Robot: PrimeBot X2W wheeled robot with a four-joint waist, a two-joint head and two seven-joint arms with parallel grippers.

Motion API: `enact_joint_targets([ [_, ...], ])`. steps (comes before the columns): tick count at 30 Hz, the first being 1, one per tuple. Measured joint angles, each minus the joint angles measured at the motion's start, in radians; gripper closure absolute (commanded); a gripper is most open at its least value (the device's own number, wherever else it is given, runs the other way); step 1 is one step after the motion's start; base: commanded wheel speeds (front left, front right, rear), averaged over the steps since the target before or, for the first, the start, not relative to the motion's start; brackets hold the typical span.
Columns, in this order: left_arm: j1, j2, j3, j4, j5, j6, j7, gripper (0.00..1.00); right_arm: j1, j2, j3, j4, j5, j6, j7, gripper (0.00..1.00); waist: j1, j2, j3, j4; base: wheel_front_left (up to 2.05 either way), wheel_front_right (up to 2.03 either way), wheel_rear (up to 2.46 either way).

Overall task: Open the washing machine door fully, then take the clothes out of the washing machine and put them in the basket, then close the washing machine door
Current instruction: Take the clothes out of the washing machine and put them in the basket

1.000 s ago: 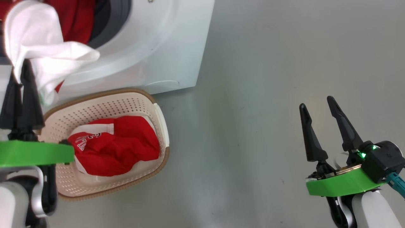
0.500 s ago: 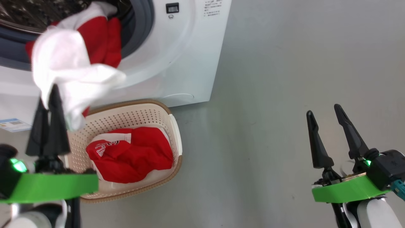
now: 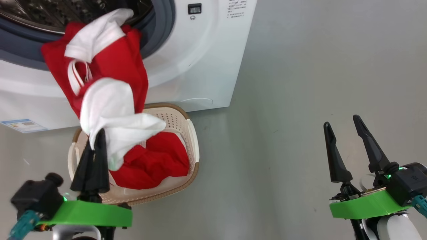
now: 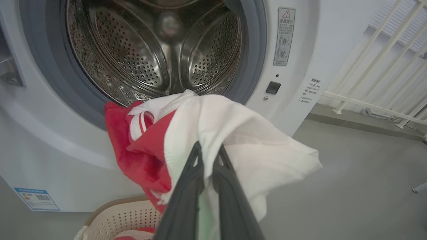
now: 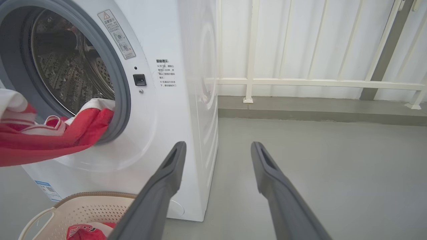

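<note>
– How is the left gripper point(image 3: 95, 137) sitting?
– It is rising from the lower left of the head view, fingers point(image 3: 96, 166) pointing up toward the washing machine point(image 3: 206, 50), squeezed together and pinching a white fold of the red and white garment point(image 3: 110, 76).
– Where is that garment hanging?
– It is stretching from the mouth of the drum point(image 4: 150, 50), over the grey seal point(image 3: 163, 30) and down the machine's front to the gripper, which is hovering above the left part of the basket point(image 3: 196, 146).
– Is anything lying in the basket?
– A second red garment point(image 3: 156, 161) is sitting inside, and the basket is standing on the floor point(image 3: 300, 83) just in front of the machine.
– And the right gripper point(image 3: 341, 120)?
– It is hovering low at the right, well apart from the machine, fingers leaning slightly left and gaping wide, gripping nothing
</note>
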Motion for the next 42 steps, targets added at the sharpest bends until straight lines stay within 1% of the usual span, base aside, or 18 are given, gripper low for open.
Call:
enact_joint_targets([
  [7, -0.054, -0.025, -0.013, 0.204, -0.026, -0.027, -0.035, 1.0, -0.004, 0.0, 0.016, 0.0, 0.0, 0.0, 0.0, 0.0, 0.0, 0.0, 0.028, -0.009, 0.0, 0.0, 0.0],
  [11, -0.111, -0.031, -0.013, 0.331, -0.04, -0.061, -0.061, 1.0, -0.007, 0.0, 0.019, 0.001, 0.0, 0.0, 0.0, 0.0, 0.0, 0.0, 0.046, -0.02, 0.0, 0.0, 0.0],
  [17, -0.181, -0.05, -0.019, 0.538, -0.052, -0.099, -0.09, 1.0, -0.028, 0.0, 0.021, 0.002, 0.001, 0.0, 0.0, 0.0, 0.0, 0.0, 0.075, -0.038, 0.0, 0.0, 0.0],
  [23, -0.29, -0.058, -0.02, 0.755, -0.06, -0.141, -0.121, 1.0, -0.048, 0.0, 0.026, 0.002, 0.004, 0.0, 0.0, 0.0, 0.0, 0.0, 0.109, -0.053, 0.0, 0.0, 0.0],
  [26, -0.342, -0.062, -0.02, 0.855, -0.06, -0.15, -0.135, 1.0, -0.053, 0.0, 0.027, 0.002, 0.005, 0.0, 0.0, 0.0, 0.0, 0.0, 0.128, -0.061, 0.0, 0.0, 0.0],
  [30, -0.405, -0.067, -0.019, 0.981, -0.062, -0.177, -0.151, 1.0, -0.066, 0.0, 0.029, 0.002, 0.01, 0.0, 0.0, 0.0, 0.0, 0.0, 0.153, -0.072, 0.0, 0.0, 0.0],
  [36, -0.481, -0.077, -0.016, 1.129, -0.07, -0.201, -0.163, 1.0, -0.066, 0.0, 0.03, 0.002, 0.023, 0.0, 0.0, 0.0, 0.0, 0.0, 0.187, -0.089, 0.0, 0.0, 0.0],
  [40, -0.525, -0.081, -0.016, 1.213, -0.07, -0.203, -0.168, 1.0, -0.075, 0.0, 0.031, 0.002, 0.024, 0.0, 0.0, 0.0, 0.0, 0.0, 0.21, -0.096, 0.0, 0.0, 0.0],
  [41, -0.537, -0.081, -0.016, 1.233, -0.07, -0.21, -0.168, 1.0, -0.083, 0.0, 0.032, 0.002, 0.024, 0.0, 0.0, 0.0, 0.0, 0.0, 0.217, -0.097, 0.0, 0.0, 0.0],
  [42, -0.537, -0.081, -0.016, 1.233, -0.07, -0.21, -0.168, 1.0, -0.083, 0.0, 0.032, 0.002, 0.024, 0.0, 0.0, 0.0, 0.0, 0.0, 0.217, -0.097, 0.0, 0.0, 0.0],
])
